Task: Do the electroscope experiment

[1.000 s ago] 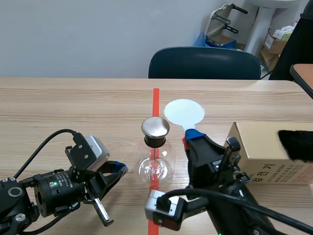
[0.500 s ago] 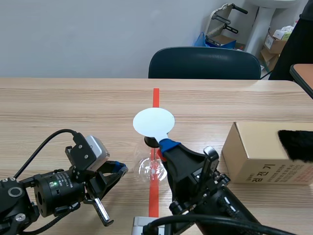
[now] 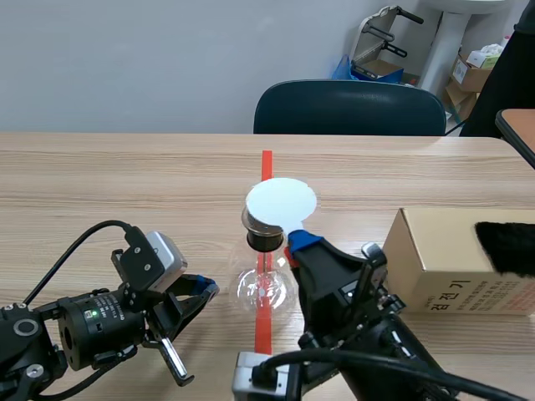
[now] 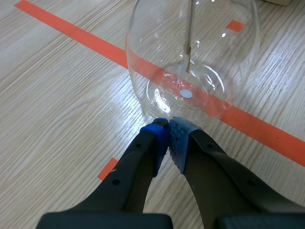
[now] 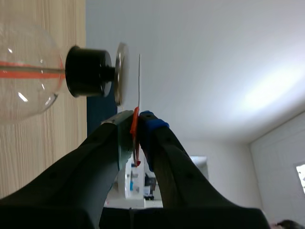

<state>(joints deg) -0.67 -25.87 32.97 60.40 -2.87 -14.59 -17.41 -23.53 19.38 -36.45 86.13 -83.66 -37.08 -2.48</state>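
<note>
A dark blue chair [image 3: 349,107] stands behind the wooden worktop [image 3: 100,184], with cardboard boxes [image 3: 471,71] stacked in the far corner.

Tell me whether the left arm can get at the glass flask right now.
Probably yes: the left gripper, shut, sits just short of the glass flask with nothing between them, though it must open to grip.

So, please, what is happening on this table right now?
The right gripper is shut on the red handle of a white disc and holds the disc flat just above the metal cap of the glass electroscope; a thin gap shows between them. The left gripper, shut on nothing, sits low by the electroscope's base. A cardboard box stands beside.
</note>
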